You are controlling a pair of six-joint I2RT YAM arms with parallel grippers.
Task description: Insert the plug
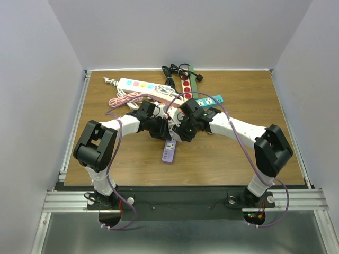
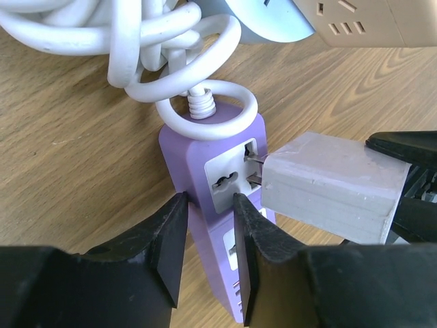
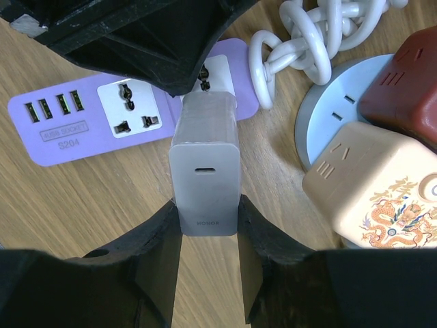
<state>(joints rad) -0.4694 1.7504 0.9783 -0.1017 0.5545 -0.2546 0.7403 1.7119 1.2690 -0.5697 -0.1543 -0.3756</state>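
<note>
A purple power strip lies on the wooden table between the two arms. My left gripper is opening at its sides near the cable end. A grey plug is clamped in my right gripper, which is shut on it. The plug's metal prongs meet the end socket of the strip, and a short length of prong still shows outside it. In the top view the plug shows partly between the grippers.
The strip's white coiled cable lies just behind it. A round grey strip, a beige one and a dark red one crowd the space behind the purple strip. Further back lie a white strip, red strip, teal strip.
</note>
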